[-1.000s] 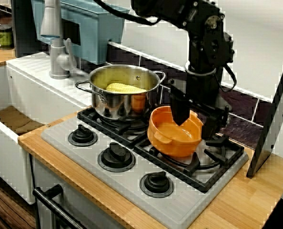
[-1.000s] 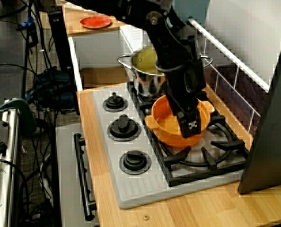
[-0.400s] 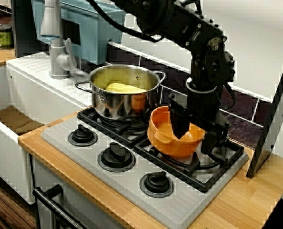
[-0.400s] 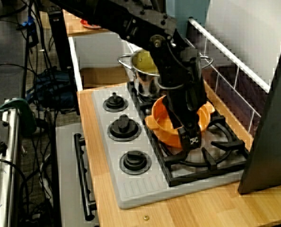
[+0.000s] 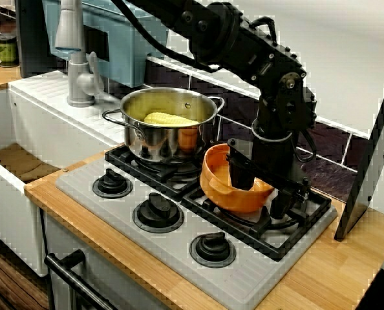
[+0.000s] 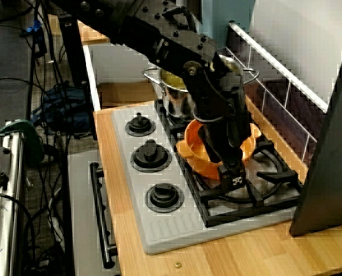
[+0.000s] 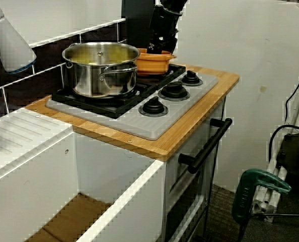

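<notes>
The grey hob (image 5: 114, 213) carries a steel pot (image 5: 163, 139) on one grate. Just beside it, on the next grate, sits the orange bowl (image 5: 221, 190), tilted. The gripper (image 5: 260, 194) straddles the bowl's far rim, closed on it (one finger inside, one outside). A yellow corn cob (image 5: 169, 119) lies in the pot.

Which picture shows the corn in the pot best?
The view facing the knobs: the corn lies plainly in the pot. In the high view the arm hides most of it; the low sink-side view shows only a yellow glint.
</notes>
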Robot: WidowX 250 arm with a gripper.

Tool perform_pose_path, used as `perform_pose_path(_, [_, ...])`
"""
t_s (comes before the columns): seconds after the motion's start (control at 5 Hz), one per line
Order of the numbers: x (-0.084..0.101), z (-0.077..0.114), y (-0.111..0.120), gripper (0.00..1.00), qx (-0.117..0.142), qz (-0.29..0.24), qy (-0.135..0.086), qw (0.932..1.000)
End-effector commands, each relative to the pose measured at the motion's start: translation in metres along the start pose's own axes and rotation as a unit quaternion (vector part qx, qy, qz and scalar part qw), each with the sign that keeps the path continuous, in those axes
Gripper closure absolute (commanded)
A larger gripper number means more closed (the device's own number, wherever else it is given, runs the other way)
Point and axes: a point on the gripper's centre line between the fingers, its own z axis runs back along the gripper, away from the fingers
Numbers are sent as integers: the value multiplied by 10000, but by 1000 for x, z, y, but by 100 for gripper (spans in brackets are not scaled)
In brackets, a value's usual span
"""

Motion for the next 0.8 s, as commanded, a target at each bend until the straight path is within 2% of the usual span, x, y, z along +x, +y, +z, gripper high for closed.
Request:
perform_pose_path(0.0, [3, 10, 6, 100, -99, 135, -113, 9998])
perform_pose_path(0.6, [11, 38, 23, 100, -288, 350, -37, 9990])
